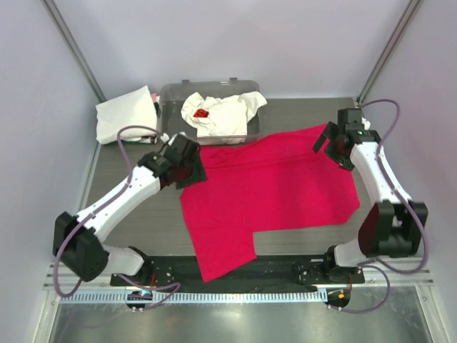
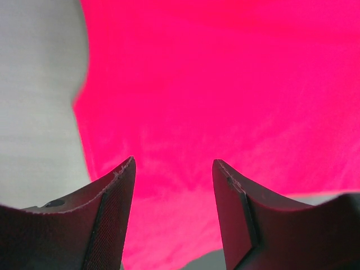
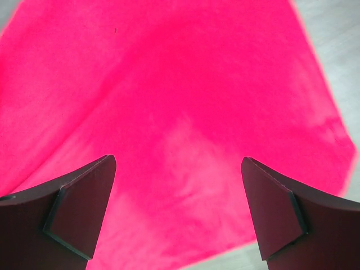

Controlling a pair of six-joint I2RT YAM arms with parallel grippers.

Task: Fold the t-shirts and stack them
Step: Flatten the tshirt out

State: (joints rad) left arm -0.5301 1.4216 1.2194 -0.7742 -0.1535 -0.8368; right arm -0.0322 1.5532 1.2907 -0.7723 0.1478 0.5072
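A crimson red t-shirt [image 1: 264,189] lies spread flat across the middle of the table, one sleeve reaching toward the near edge. My left gripper [image 1: 191,171] hovers over its left edge, jaws open, with only red cloth [image 2: 225,84] beneath them. My right gripper [image 1: 325,143] hangs over the shirt's far right corner, jaws wide open above the red cloth [image 3: 185,112], nothing between them. A crumpled white t-shirt [image 1: 218,114] with a small red mark lies in the tub. Another white t-shirt [image 1: 125,114] sits folded at the far left.
The clear grey plastic tub [image 1: 171,96] stands at the back centre, its front touching the red shirt's far edge. Frame posts rise at both back corners. Bare grey table [image 1: 143,229] shows left of the shirt and at the right [image 1: 343,236].
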